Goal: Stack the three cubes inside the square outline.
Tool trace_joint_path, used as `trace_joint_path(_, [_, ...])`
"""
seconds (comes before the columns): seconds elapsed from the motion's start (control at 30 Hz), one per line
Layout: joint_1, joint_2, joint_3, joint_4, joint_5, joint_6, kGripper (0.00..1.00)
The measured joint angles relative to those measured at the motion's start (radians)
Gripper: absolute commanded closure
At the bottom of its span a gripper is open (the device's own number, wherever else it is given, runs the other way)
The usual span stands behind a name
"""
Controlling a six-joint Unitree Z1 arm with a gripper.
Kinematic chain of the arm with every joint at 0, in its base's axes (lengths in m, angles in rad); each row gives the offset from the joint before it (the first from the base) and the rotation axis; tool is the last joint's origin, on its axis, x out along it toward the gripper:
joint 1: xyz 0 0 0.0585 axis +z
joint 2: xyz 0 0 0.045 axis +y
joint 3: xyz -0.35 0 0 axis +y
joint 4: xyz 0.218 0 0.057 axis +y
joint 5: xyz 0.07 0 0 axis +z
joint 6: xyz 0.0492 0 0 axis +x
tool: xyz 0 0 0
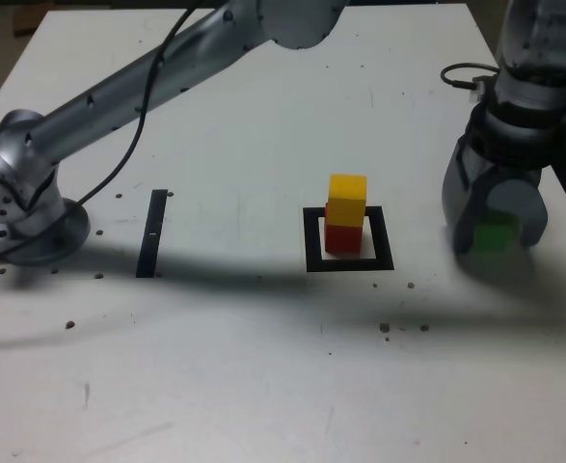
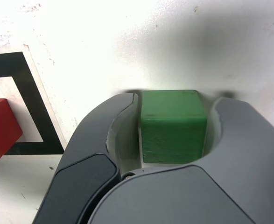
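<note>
I take it the yellow cube [image 1: 348,187] sits on the red cube [image 1: 344,240] inside the square outline [image 1: 383,241] as the base for a third. My jaws straddle the green cube [image 2: 173,135] on the worktop [image 1: 215,386], between their tips (whether they grip it, I can't tell)

Arm [image 1: 148,101] at full stretch, gripper [image 1: 496,241] right down low!
And here's the pose: from the base [image 1: 37,236] by the worktop's [image 1: 215,386] left edge in the exterior view, the long link climbs on a slant, leaves the top of the picture, and the wrist [image 1: 525,111] drops in near the worktop's right edge, the gripper pointing down, fingertips close to the surface, two curved jaws apart, facing each other; whether they're clamped, I can't tell!
</note>
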Motion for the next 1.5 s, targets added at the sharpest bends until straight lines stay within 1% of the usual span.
trace_joint_path(0.23, [0.000, -0.006, 0.011, 0.000, 0.005, 0.013, 0.76])
trace_joint_path(0.43, [-0.001, -0.049, 0.065, 0.000, 0.019, 0.035, 0.76])
trace_joint_path(0.6, [-0.018, -0.149, 0.137, 0.001, 0.031, 0.047, 0.76])
trace_joint_path(1.13, [-0.038, -0.494, 0.474, -0.005, 0.029, 0.049, 0.76])
trace_joint_path(1.33, [-0.039, -0.580, 0.584, -0.028, 0.019, 0.049, 0.76])
trace_joint_path(1.5, [-0.039, -0.612, 0.654, -0.063, 0.005, 0.049, 0.76])
